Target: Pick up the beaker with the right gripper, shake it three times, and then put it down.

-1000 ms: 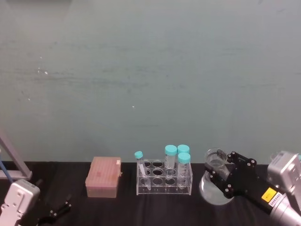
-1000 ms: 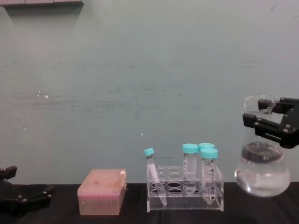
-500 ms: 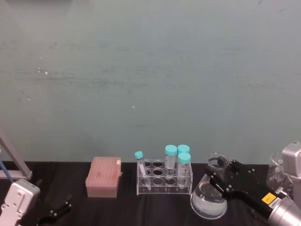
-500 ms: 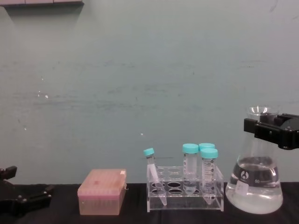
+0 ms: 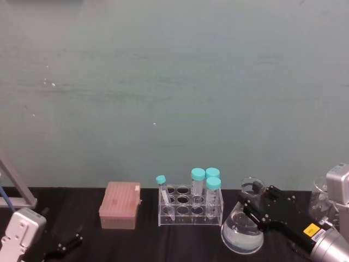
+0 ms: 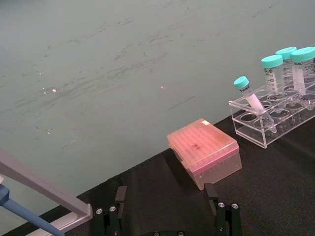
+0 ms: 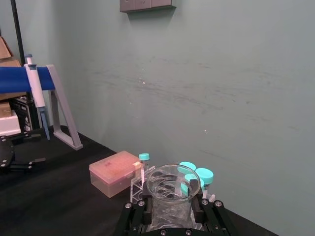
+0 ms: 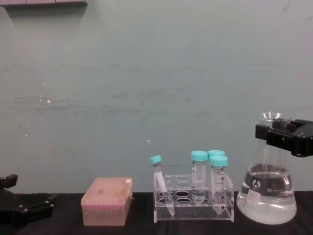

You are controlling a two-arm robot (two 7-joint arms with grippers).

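Chest view, beaker: the beaker is held upright over the right end of the desk. Its wide base is held up just above the black top and clear liquid fills its lower part.
Beaker against my fingers: its narrow neck runs up between my fingers, the flared rim shows just above them and the wide body hangs below them.
Right gripper: my right gripper reaches in from the right edge, level with the neck and well above the desk.
Right fingers: in the right wrist view my fingers are clenched on the neck from both sides, pads against the glass, with the open mouth of the beaker between them.
Head view: the beaker sits low on the right, with my right gripper across its neck.
Tube rack: the clear tube rack with teal-capped tubes stands near the beaker, on its left and a little farther from me. The beaker is the taller of the two.
Tip box: a pink tip box sits left of the rack, apart from it.
Left gripper: my left gripper is parked low at the left end of the desk, well apart from the beaker, its fingers spread and grasping nothing.
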